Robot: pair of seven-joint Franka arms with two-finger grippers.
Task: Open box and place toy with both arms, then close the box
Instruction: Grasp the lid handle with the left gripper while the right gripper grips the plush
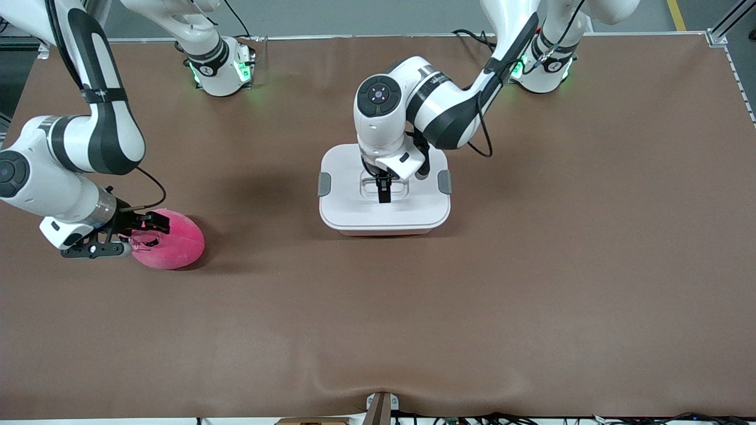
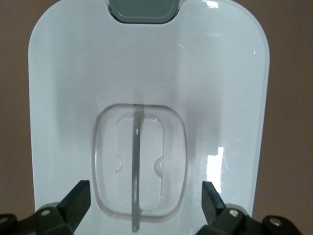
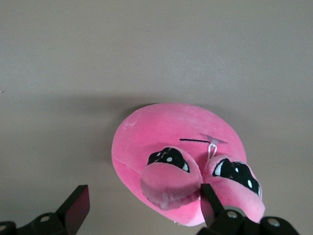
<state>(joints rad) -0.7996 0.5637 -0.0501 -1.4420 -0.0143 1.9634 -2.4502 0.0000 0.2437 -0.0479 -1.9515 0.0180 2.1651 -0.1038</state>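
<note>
Box sitting mid-worktop, lid on, long axis running arm-end to arm-end. Left gripper hovering spread over the handle. Right gripper spread astride toy, toy's eyes facing it.

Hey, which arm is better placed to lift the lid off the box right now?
The left arm. Its claw hangs open directly over the lid's clear handle, fingers either side of it. The right claw is open at the pink plush toy, toward the right arm's end of the table.
</note>
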